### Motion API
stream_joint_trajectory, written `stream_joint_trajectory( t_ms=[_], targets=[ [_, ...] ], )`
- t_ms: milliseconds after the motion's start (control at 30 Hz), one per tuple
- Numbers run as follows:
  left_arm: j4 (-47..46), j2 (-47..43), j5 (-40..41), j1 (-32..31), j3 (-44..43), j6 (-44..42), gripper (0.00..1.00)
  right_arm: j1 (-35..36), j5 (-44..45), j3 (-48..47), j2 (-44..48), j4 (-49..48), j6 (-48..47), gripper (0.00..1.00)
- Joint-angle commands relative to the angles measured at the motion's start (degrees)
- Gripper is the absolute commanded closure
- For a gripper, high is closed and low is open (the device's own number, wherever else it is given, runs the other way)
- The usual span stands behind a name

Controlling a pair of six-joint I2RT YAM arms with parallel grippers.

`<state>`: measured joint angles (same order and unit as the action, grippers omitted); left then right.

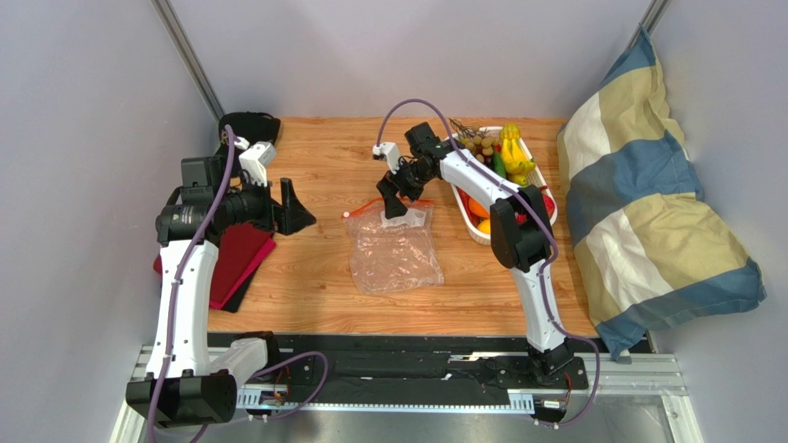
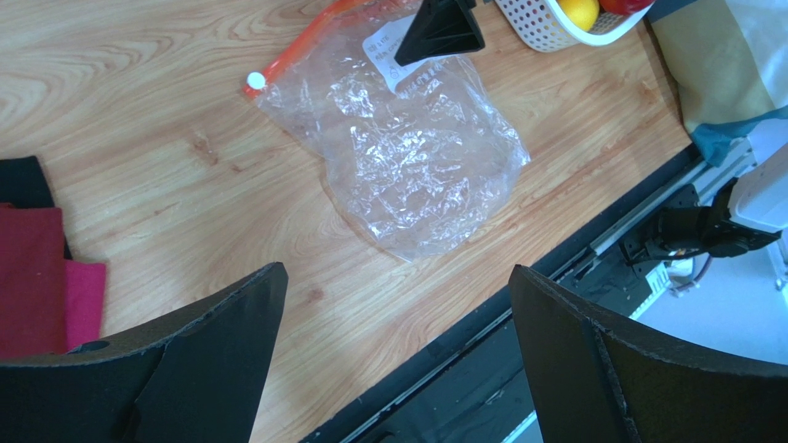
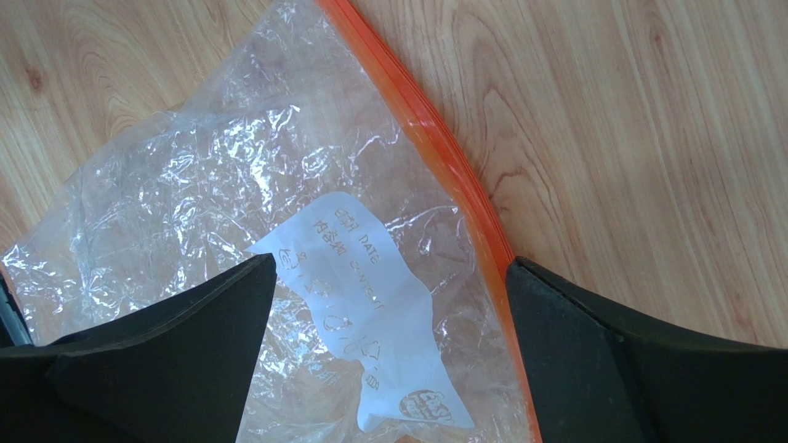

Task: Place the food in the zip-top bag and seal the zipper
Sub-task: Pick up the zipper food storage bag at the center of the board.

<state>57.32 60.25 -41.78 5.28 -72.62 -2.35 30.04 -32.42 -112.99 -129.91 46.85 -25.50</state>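
From above, the zip-top bag (image 1: 396,254) lies flat on the bench (image 1: 314,268), with the right fingers (image 1: 392,205) at its top edge. The food (image 1: 513,157) sits in the white lattice basket (image 1: 476,234) beside it. The left fingers (image 1: 294,209) hang well apart to the left.

Left wrist: the left fingers (image 2: 185,369) are spread wide and empty. A white slider (image 2: 254,81) ends the zipper (image 2: 301,46).

Right wrist: the right fingers (image 3: 166,360) are spread wide, gripping nothing, straddling the zipper (image 3: 444,157) and the label (image 3: 361,314).
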Motion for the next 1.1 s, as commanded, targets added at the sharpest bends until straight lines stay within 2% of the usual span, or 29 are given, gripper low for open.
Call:
stream_joint_trajectory(
  t_ms=[0,367,500,633,700,767,800,833,900,1067],
  targets=[
    [-2.65,0.31,-3.04,0.35,1.07,1.56,0.01,0.90,-1.59,-2.32,-0.78,-3.52,-2.63,0.00],
    [-3.97,-1.71,-5.07,0.35,3.89,1.56,0.01,-0.16,-1.68,-6.62,-5.09,-4.23,-1.75,0.00],
    [-3.97,-2.15,-4.80,0.26,4.50,0.95,0.01,-1.30,-5.70,-10.31,-8.07,-0.89,-0.70,0.02],
    [-3.97,-1.80,-3.23,0.35,4.24,1.99,0.01,-2.09,-9.93,-12.43,-7.65,1.93,1.50,0.23],
    [-4.15,-1.71,-3.57,0.26,3.63,2.09,0.01,-2.53,-12.91,-11.91,-6.68,2.19,3.26,0.29],
    [-4.50,-1.98,-4.36,0.26,3.10,3.30,0.02,-2.62,-14.50,-11.64,-5.71,3.42,3.35,0.43],
    [-4.41,-2.15,-5.06,0.26,2.58,3.58,0.02,-2.62,-16.16,-11.99,-5.53,4.38,3.00,0.52],
    [-4.58,-2.33,-5.33,0.26,2.22,4.19,0.02,-2.71,-16.96,-12.43,-5.36,6.13,2.91,0.78],
    [-4.50,-2.33,-5.51,0.35,1.09,4.98,0.02,-2.71,-18.37,-13.13,-4.83,7.55,3.17,1.00],
    [-4.23,-2.94,-4.45,0.35,-2.52,7.44,0.02,-2.62,-20.57,-12.96,1.65,10.45,3.00,1.00]
  ],
)
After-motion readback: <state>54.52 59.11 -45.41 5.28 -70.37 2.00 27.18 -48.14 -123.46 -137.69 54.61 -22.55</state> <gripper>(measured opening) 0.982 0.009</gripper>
